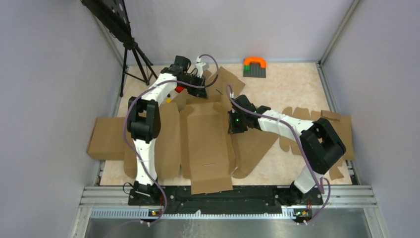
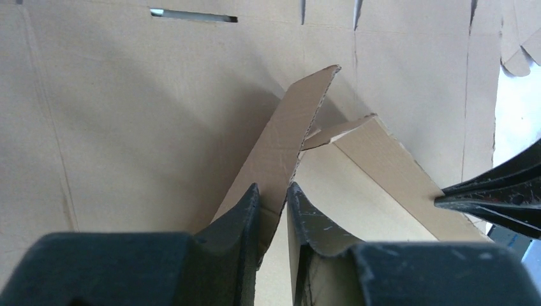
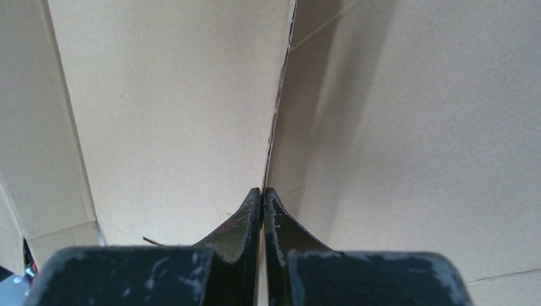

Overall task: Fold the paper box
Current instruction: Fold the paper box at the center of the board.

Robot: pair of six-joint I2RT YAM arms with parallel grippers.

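The paper box (image 1: 208, 144) lies lengthwise in the middle of the table, a brown die-cut sheet with its long side walls raised. My left gripper (image 1: 204, 82) is at its far end. In the left wrist view an upright end flap (image 2: 287, 134) stands between the fingertips of this gripper (image 2: 273, 188), which is closing on it. My right gripper (image 1: 232, 123) is at the box's right side wall. In the right wrist view the wall's thin edge (image 3: 277, 95) runs straight into this shut gripper (image 3: 263, 190). The right gripper's fingers (image 2: 491, 194) show at the edge of the left wrist view.
More flat cardboard lies at the left (image 1: 106, 139), the right (image 1: 341, 129) and the far side (image 1: 233, 82). A black tripod (image 1: 133, 54) stands at the back left. An orange and green piece on a grey plate (image 1: 254, 67) sits at the back. Small red (image 1: 179, 89) and yellow (image 1: 168, 100) items lie under the left arm.
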